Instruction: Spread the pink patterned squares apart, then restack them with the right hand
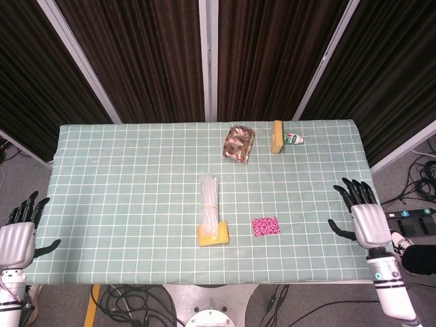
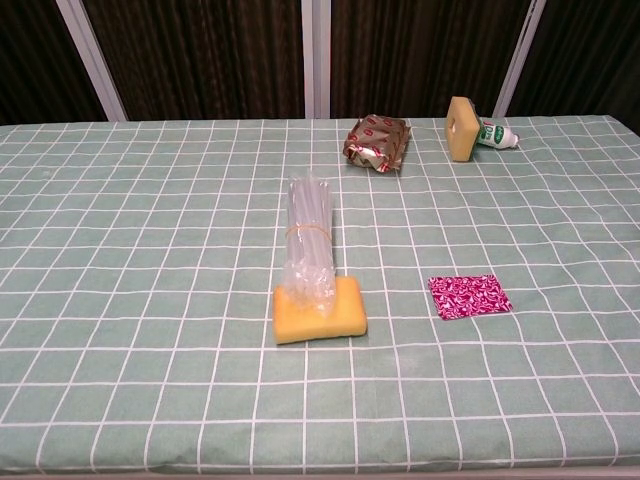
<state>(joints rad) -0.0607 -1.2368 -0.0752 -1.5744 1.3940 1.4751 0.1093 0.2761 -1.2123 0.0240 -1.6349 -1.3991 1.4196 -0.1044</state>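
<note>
Seemingly stacked, pink squares lie well apart from right hand fingers

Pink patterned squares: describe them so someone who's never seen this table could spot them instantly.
On the green checked tablecloth, look near the front edge, right of centre. Beside the flat yellow sponge that carries a clear plastic bundle lies the flat stack of pink patterned squares, touching nothing. It is the only pink thing there, and far thinner than the sponge.

Dark curtains hang behind the green-checked table.
</note>
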